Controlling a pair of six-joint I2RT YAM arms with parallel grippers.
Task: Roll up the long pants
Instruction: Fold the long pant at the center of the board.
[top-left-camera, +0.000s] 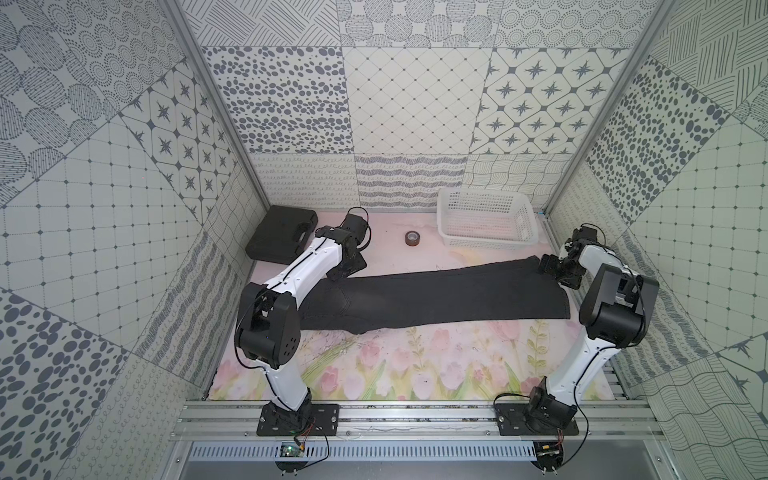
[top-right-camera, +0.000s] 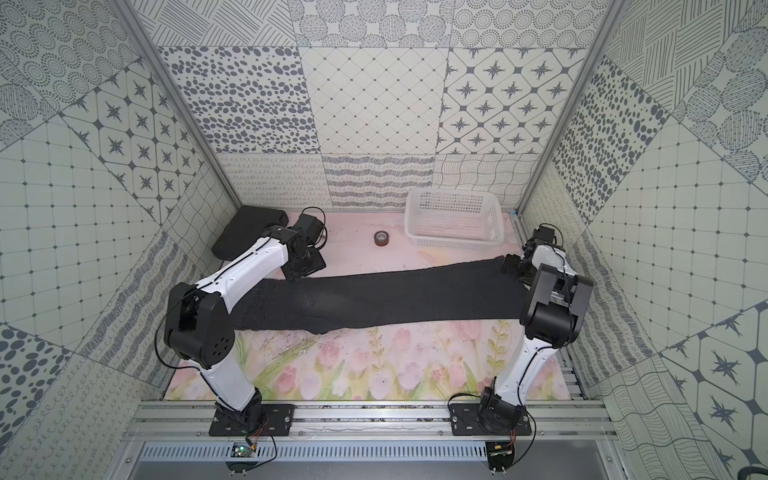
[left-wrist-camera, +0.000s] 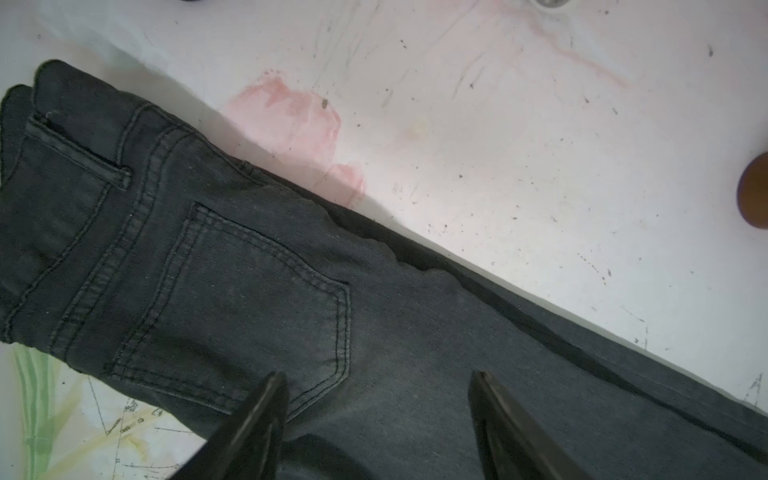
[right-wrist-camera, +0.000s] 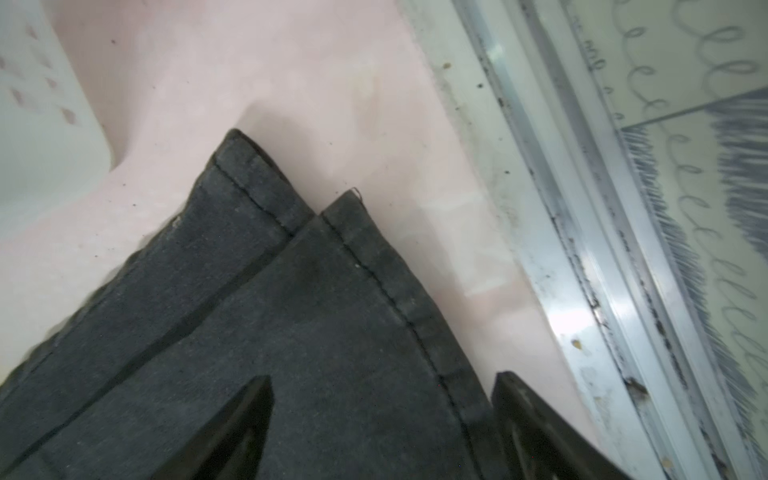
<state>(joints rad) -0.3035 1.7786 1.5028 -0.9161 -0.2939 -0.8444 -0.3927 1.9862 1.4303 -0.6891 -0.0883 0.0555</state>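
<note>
- First, the flower-printed desk (top-left-camera: 374, 374) carries the long pants (top-left-camera: 436, 297), laid flat crosswise at mid-depth with the legs together.
- Left tool (left-wrist-camera: 378, 378): fingers wide apart, holding nothing, over the waist end by the back pocket (left-wrist-camera: 249, 299).
- Right tool (right-wrist-camera: 384, 376): wide, straddling the hem (right-wrist-camera: 399, 299).
- Farther back: tape roll (top-left-camera: 412, 238), white basket (top-left-camera: 490, 243), black case (top-left-camera: 278, 237).

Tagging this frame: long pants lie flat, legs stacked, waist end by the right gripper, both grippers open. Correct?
No. The waist end of the long pants is by the left gripper, per the left wrist view; the right gripper is at the hems. The rest holds.
</note>
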